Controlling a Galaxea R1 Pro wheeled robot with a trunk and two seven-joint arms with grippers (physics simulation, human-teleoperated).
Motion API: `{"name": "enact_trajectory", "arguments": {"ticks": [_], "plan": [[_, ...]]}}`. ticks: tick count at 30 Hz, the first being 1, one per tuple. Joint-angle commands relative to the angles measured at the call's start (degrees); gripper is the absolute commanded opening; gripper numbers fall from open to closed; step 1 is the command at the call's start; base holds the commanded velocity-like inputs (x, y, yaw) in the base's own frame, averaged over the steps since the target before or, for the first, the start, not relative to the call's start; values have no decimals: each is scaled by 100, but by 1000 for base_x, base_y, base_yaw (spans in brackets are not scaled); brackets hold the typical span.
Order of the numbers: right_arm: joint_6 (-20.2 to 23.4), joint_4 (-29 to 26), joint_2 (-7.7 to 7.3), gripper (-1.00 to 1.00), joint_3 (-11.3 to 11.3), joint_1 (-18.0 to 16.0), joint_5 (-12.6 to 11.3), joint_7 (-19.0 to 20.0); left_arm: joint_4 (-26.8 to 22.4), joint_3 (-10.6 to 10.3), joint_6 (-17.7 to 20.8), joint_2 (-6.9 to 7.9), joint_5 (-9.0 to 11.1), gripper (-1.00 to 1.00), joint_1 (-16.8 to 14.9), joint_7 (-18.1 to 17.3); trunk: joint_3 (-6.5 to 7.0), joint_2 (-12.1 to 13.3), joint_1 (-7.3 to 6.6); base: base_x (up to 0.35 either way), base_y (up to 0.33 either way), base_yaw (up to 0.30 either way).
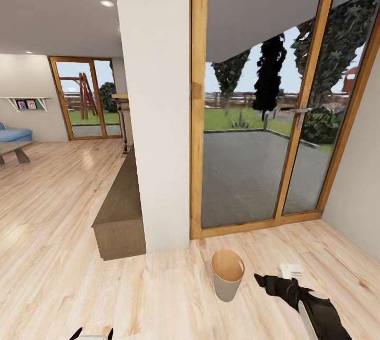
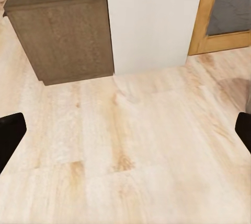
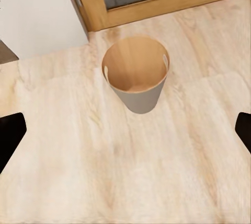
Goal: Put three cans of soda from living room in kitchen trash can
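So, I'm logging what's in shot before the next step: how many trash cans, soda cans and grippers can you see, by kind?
Trash cans: 1, the tash can standing on the wood floor.
Soda cans: 0 visible.
Grippers: 2, the left gripper and right gripper, both open and empty.
Total: 3.

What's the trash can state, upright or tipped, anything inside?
Upright on the floor; the trash can looks empty, bare brown inside.

Right arm (image 1: pixel 316 305): extended forward and low, black and white forearm angled up toward the wrist. Right gripper (image 3: pixel 125 130): fingers spread wide, one dark fingertip (image 3: pixel 10 135) at each side, nothing between them. Left gripper (image 2: pixel 125 132): fingers equally wide apart, fingertip (image 2: pixel 10 135) dark, gap empty, pointing downward.
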Motion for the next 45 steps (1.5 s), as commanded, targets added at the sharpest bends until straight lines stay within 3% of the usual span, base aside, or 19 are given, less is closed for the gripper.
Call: {"name": "enact_trajectory", "arguments": {"ticks": [1,4,5,6,12,20,33,45], "plan": [[118,37,-5,100,2,-117,7,0,-1,0,0,-1,-1,100,2,0,0,0,0,1,0,0],[450,263,-16,100,2,-590,20,9,-2,-6,-1,-3,-3,100,1,1,0,0,0,0,0,0],[1112,588,-23,100,1,-1249,26,1,-3,-11,-2,-4,-4,100,0,7,0,0,0,0,0,0],[1293,645,-25,100,1,-1425,30,-12,-3,-13,-2,-4,-4,100,0,11,0,0,0,0,0,0],[1821,878,-27,100,22,-1888,48,-84,-3,-21,-2,-5,-4,100,0,27,0,0,0,0,0,0],[1887,1878,-31,100,262,-2452,63,-261,-3,-34,-2,-5,-4,100,0,35,0,0,0,73,0,0],[1811,2164,-26,100,341,-2600,72,-290,-3,-16,-2,-5,-4,100,2,36,0,0,0,295,0,0],[1809,2173,-36,100,344,-2605,80,-291,-2,-10,7,-5,-4,100,2,38,0,0,0,118,0,0]]}}
